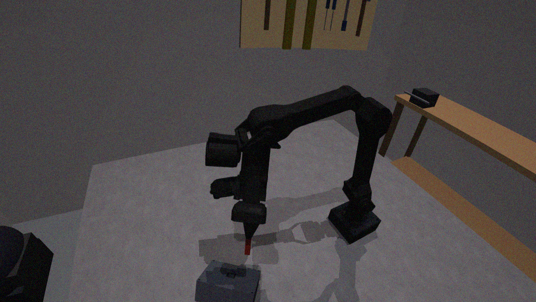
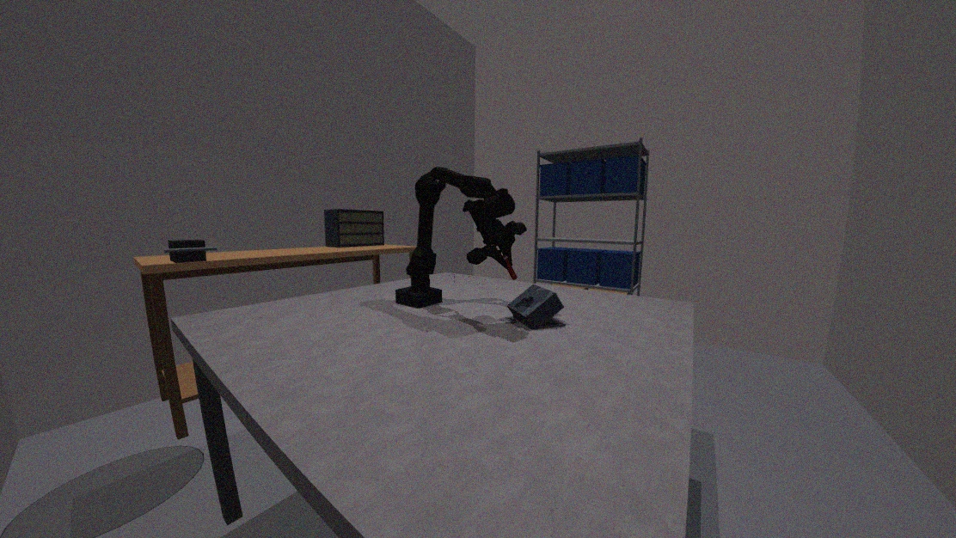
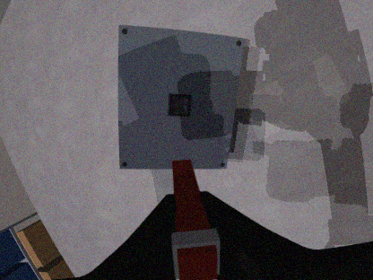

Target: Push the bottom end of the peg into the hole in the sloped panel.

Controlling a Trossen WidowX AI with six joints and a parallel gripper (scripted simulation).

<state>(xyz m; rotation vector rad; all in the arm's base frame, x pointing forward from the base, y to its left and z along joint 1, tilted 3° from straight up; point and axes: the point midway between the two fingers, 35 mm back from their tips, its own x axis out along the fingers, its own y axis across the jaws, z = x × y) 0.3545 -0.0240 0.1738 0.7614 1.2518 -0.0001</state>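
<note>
My gripper [image 1: 248,239] [image 2: 507,262] [image 3: 186,201] is shut on a red peg [image 1: 247,247] [image 2: 512,273] [image 3: 188,202] with flat sides and a grey band. The peg's free end points down and away from the fingers, above the panel and touching nothing. The blue-grey sloped panel [image 1: 245,275] [image 2: 545,305] [image 3: 143,144] stands on the table. Its square hole [image 1: 230,274] [image 2: 526,302] [image 3: 179,105] is dark and empty. In the wrist view the hole lies straight ahead of the peg's free end, its sides nearly in line with the peg's sides.
The pale table [image 1: 150,210] [image 2: 434,400] carries the arm's base [image 1: 354,223] [image 2: 419,296], to the right of the panel in the top view. Arm shadows fall across the panel and table. A wooden bench [image 1: 480,127] [image 2: 280,255] and a shelf rack [image 2: 590,198] stand beyond the table.
</note>
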